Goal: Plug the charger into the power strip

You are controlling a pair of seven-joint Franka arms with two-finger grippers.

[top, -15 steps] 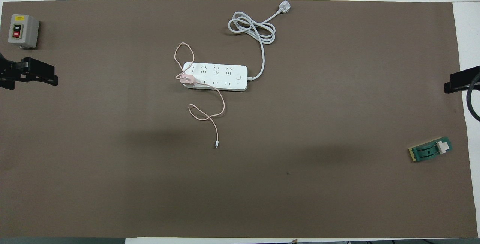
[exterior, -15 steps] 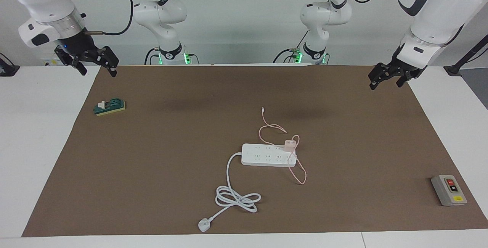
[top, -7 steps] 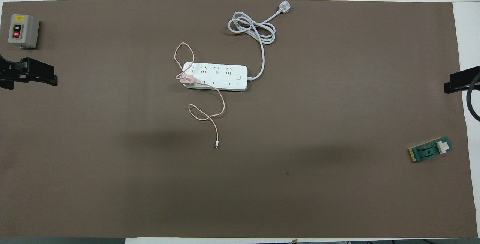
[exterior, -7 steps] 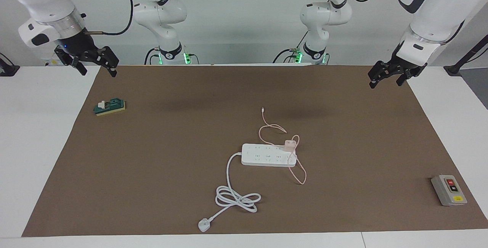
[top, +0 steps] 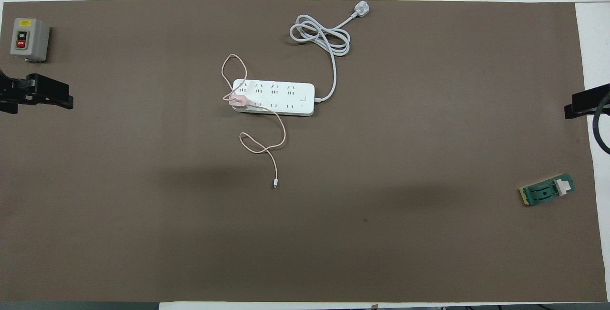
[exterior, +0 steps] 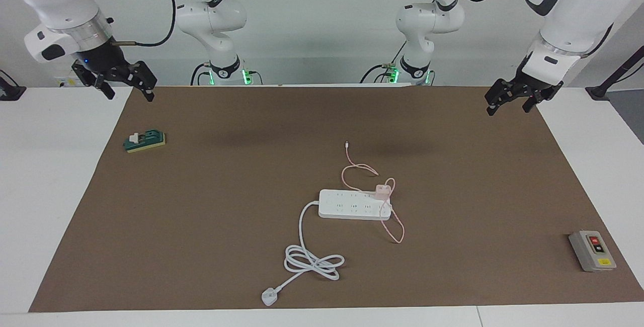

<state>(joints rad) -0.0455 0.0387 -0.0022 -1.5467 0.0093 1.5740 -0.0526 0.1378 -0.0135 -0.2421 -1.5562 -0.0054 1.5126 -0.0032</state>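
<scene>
The charger point(exterior: 383, 190) sat upright on the power strip point(exterior: 352, 205) at the strip's end toward the left arm, apparently plugged in; neither had moved vs a sec ago. Pale pink cube, its thin cable point(exterior: 394, 221) looping over the strip and onto the brown mat point(exterior: 201, 206) both ways. Only change: left gripper point(exterior: 509, 101) rose slightly, empty, fingers spread, well apart from the charger, over the mat's edge at its own end of the desk point(exterior: 50, 176). Right gripper point(exterior: 126, 85) hung likewise empty and spread at its end, waiting. So the task looked done, arms all but still. The strip's white cord point(exterior: 312, 261) lay coiled; a grey button box point(exterior: 592, 250) and a green part point(exterior: 145, 141) lay well clear.
</scene>
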